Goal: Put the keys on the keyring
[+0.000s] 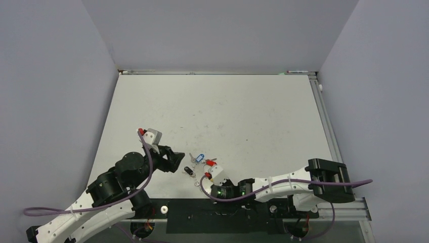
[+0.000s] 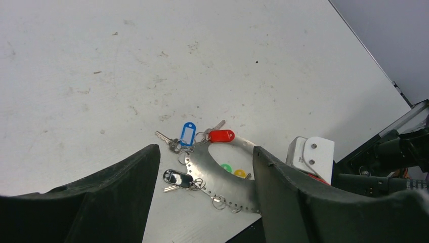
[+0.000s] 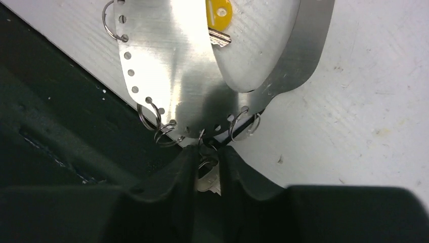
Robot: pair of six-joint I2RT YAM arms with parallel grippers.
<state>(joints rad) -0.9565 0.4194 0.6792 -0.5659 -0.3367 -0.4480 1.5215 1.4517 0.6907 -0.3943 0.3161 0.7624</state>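
the keyring [image 2: 211, 175] lies flat on the worktop [image 2: 202, 61], a wide grey metal band with holes along its rim. it sits close to the near edge, between my two tools.

keys fan out around it. in the left wrist view the blue-headed key [image 2: 188, 134] sits at 11 o'clock of the band and the red-headed key [image 2: 221, 135] at 12, both right at its rim. inside the loop, the green head [image 2: 225, 167] and the yellow head [image 2: 239, 173] lie side by side. at 9 o'clock, the black oval clip [image 2: 177, 178] with its key is right against the band. small split rings [image 3: 161, 129] hang from the holes at the band's near end.

now my right tool [image 3: 207, 152]: fingers pressed nearly together, clamped on a silvery key [image 3: 208, 181] whose ring meets the rim. that's at 6 o'clock of the band in the right wrist view, beside the dark strip [image 3: 50, 126] along the worktop's edge.

my left tool [image 2: 205, 151]: fingers spread wide, holding nothing. in the top view it sits just off the keys at their 9 o'clock, pointing at them.
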